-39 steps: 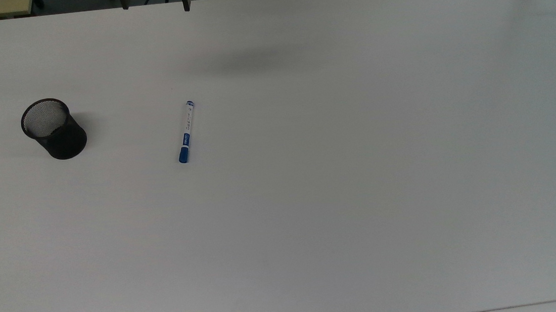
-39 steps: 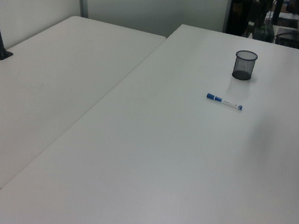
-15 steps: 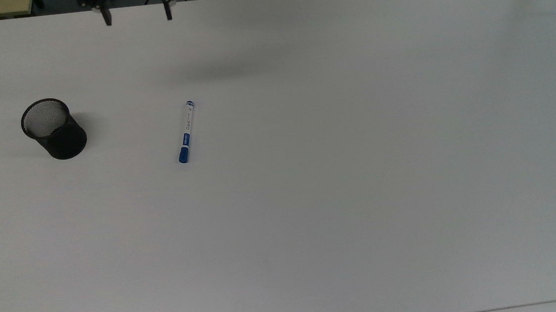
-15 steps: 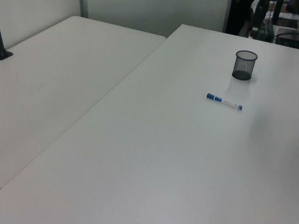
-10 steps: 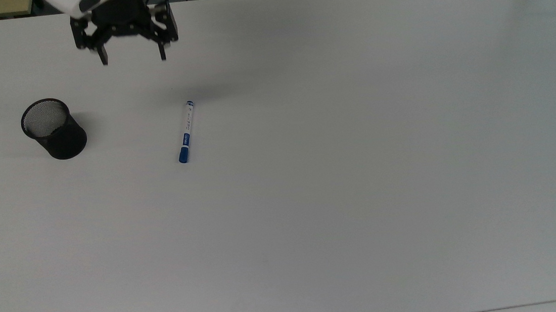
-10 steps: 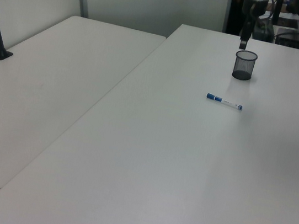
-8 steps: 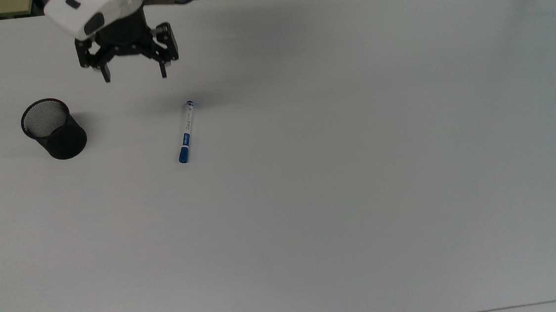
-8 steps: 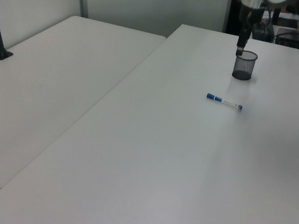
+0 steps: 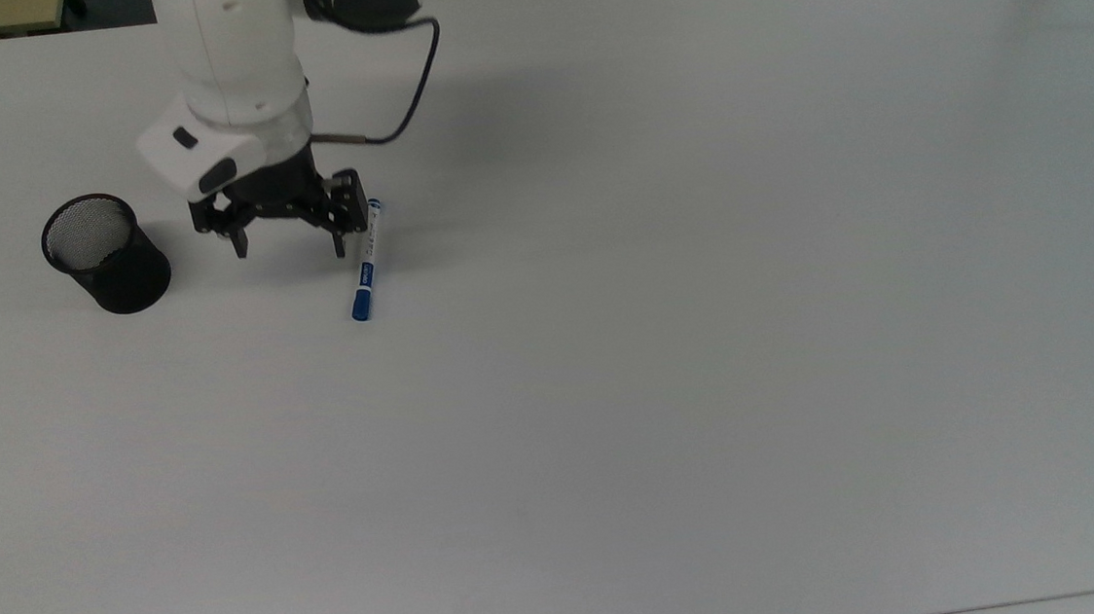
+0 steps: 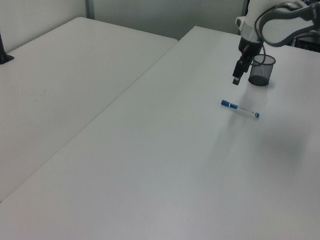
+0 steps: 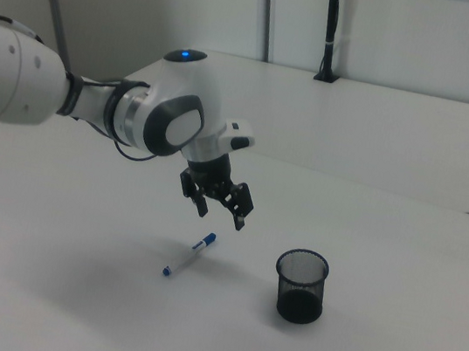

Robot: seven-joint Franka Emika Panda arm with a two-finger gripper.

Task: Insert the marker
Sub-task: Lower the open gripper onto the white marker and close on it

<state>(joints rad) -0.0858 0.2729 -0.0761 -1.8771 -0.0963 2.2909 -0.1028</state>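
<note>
White table (image 9: pixel 705 334) with marker (image 9: pixel 366 263), mesh cup (image 9: pixel 109 256)

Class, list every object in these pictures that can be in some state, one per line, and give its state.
marker: capped, lying flat on the table, not held.
black mesh cup: upright, empty.
end effector: open, empty, raised above the table beside the marker.
table: bears the marker and the cup.

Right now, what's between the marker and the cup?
In the top view, the gripper hangs between the marker and cup; table below is bare.
</note>
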